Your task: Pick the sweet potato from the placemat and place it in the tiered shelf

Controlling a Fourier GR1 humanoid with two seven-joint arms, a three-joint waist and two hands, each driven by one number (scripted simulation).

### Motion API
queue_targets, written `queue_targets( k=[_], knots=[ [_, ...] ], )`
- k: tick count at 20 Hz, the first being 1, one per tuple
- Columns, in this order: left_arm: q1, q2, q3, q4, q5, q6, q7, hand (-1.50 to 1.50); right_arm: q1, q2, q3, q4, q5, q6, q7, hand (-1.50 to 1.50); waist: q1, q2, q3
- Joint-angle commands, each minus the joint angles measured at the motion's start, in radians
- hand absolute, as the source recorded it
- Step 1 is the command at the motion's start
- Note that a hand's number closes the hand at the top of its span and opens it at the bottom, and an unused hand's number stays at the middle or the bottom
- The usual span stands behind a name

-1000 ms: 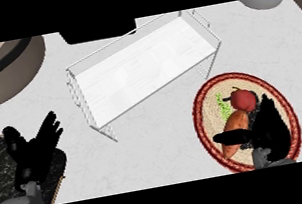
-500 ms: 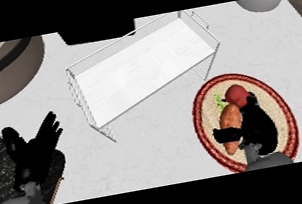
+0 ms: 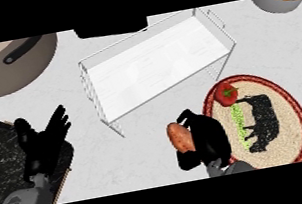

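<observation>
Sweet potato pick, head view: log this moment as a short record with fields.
sweet potato: in the right hand, left of the placemat, short of the tiered shelf
right hand: curled round the sweet potato
left hand: open, resting at the view's left
tiered shelf: sweet potato not yet in it
placemat: tomato on it

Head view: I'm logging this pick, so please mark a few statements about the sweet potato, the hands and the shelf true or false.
1. The right hand has its fingers curled round the sweet potato. True.
2. The sweet potato lies in the shelf. False: it is in the right hand, just left of the placemat.
3. A tomato sits on the placemat. True.
4. The left hand holds the tomato. False: it is open and holds nothing.
</observation>
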Motion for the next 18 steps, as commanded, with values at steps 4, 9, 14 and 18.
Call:
queue_targets(
  k=[4, 9, 14, 18],
  knots=[
    [0.004, -0.003, 0.0, -0.015, -0.007, 0.012, 0.006, 0.0, -0.114, 0.007, 0.374, -0.117, -0.116, 0.169, -0.233, 1.5, -0.008, -0.004, 0.004],
    [0.084, 0.027, 0.022, -0.054, -0.005, 0.001, -0.01, 0.0, -0.148, 0.007, 0.434, -0.428, -0.072, 0.15, -0.117, 1.5, -0.053, -0.011, 0.004],
    [0.065, 0.028, 0.053, -0.041, 0.025, -0.017, -0.001, 0.0, -0.255, 0.006, 0.369, -0.646, -0.015, 0.211, 0.068, 1.5, -0.066, -0.009, 0.003],
    [0.056, 0.005, 0.025, -0.096, -0.013, 0.042, 0.052, 0.0, -0.396, 0.007, 0.265, -0.795, -0.061, 0.345, 0.264, 1.5, -0.062, -0.01, 0.003]
  ],
)
